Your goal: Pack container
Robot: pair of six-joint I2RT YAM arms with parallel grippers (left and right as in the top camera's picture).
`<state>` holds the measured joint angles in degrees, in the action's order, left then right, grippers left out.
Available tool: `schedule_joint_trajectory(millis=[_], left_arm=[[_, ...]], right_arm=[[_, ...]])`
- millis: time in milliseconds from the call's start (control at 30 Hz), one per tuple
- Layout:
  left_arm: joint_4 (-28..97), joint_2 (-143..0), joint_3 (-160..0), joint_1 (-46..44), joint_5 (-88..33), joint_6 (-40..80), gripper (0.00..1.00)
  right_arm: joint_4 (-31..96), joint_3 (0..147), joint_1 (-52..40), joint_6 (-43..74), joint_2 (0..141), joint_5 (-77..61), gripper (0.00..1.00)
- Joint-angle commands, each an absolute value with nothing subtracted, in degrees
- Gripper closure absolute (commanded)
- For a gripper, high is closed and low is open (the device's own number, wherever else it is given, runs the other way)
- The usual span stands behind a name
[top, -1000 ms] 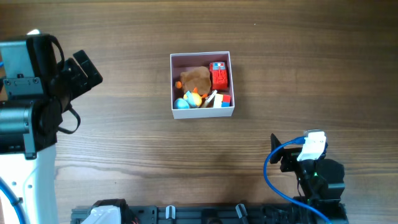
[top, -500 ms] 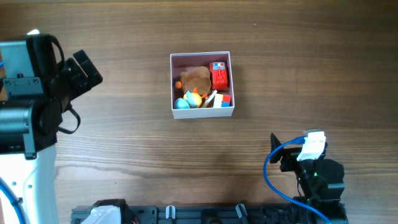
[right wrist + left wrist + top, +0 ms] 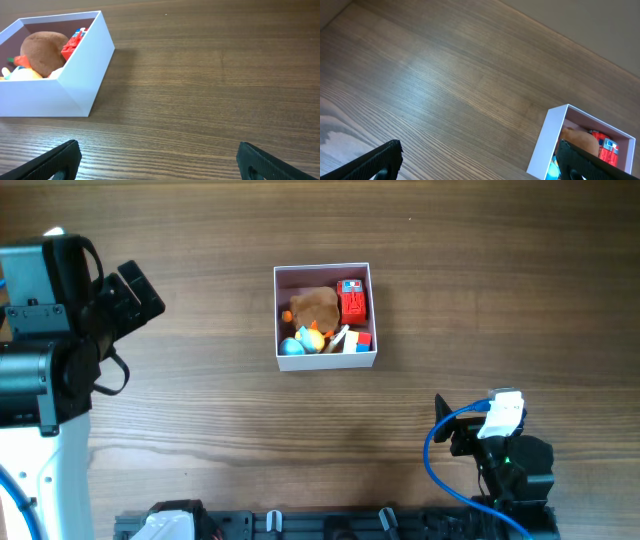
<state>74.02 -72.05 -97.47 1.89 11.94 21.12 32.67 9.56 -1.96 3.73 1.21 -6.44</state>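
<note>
The container (image 3: pixel 329 360), a square white box with a pink inside, sits at the table's middle back. It holds a brown plush (image 3: pixel 315 305), a red toy (image 3: pixel 352 302), a blue ball (image 3: pixel 291 347), an orange-yellow toy (image 3: pixel 312 337) and small white, red and blue pieces (image 3: pixel 354 340). My left gripper (image 3: pixel 140 295) is open and empty, far left of the box. In the left wrist view (image 3: pixel 480 167) the box's wall (image 3: pixel 547 142) shows at the right. My right gripper (image 3: pixel 447 425) is open and empty at the front right. In the right wrist view (image 3: pixel 160 165) the box (image 3: pixel 50 100) stands at the upper left.
The wooden table (image 3: pixel 480 290) is bare around the box. The left arm's black wrist and white forearm fill much of the left edge. A blue cable (image 3: pixel 432 455) loops by the right arm. A black rail (image 3: pixel 300 525) runs along the front edge.
</note>
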Motion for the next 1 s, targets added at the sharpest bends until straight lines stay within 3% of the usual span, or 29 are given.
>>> schedule_joint_trajectory(millis=[0,167,333,600,967], left_arm=[[74.0,-72.0,-98.0,2.3,11.4,20.6,0.0],[74.0,-70.8,-98.0,2.1,11.8,20.5,0.0],[62.4,-63.1,-91.1,2.2,11.1,20.0,0.0],[38.1,-42.8,-59.0,2.1,5.5,20.2,0.0],[25.6,-16.8,-21.1,2.1,3.4,25.3,0.0]], right_arm=[[32.6,8.9,-2.3,3.2,0.2,-7.4,0.0],[32.6,8.9,-2.3,3.2,0.2,-7.4,0.0],[32.6,8.9,-2.3,3.2,0.2,-7.4,0.0],[32.6,8.9,-2.3,3.2,0.2,-7.4,0.0],[32.6,8.9,-2.3,3.2,0.2,-7.4,0.0]])
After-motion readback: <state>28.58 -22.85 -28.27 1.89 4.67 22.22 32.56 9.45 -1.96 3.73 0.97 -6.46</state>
